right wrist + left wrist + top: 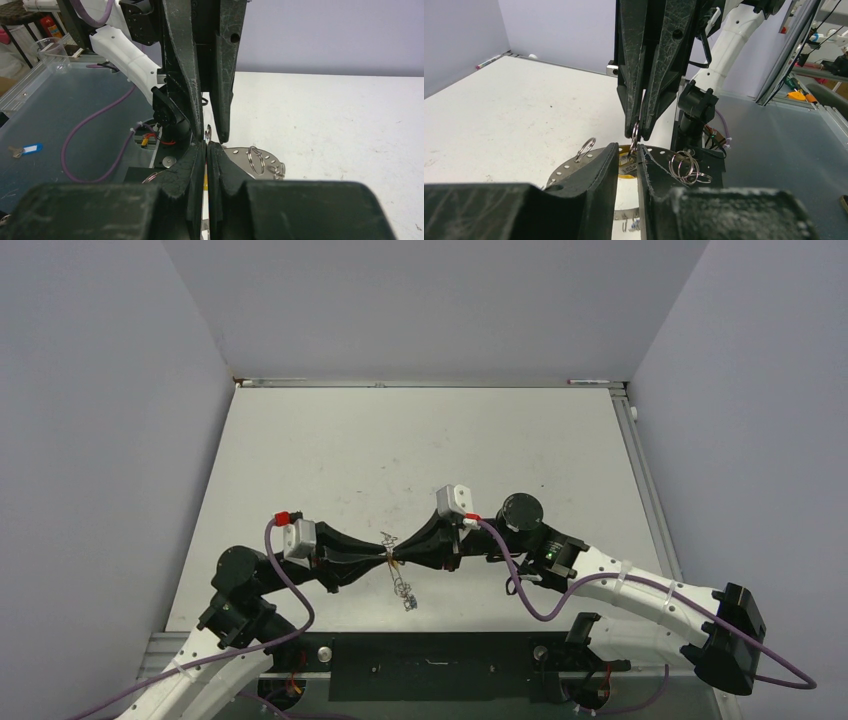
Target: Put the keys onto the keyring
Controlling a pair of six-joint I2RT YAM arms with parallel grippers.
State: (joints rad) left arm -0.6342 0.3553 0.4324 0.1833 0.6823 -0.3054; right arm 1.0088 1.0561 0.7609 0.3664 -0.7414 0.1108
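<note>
The right gripper, jaws closed, pinches the keyring upright, near-centre of the table. The left gripper meets it tip to tip from the left, jaws narrow. A yellow-headed key shows in their gap, but whether it is gripped cannot be told. Other keys sit just nearer.

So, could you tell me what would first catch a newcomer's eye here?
The left gripper and right gripper meet tip to tip near the table's front edge. The right one pinches a thin silvery ring, and small keys show just nearside of the tips.
</note>
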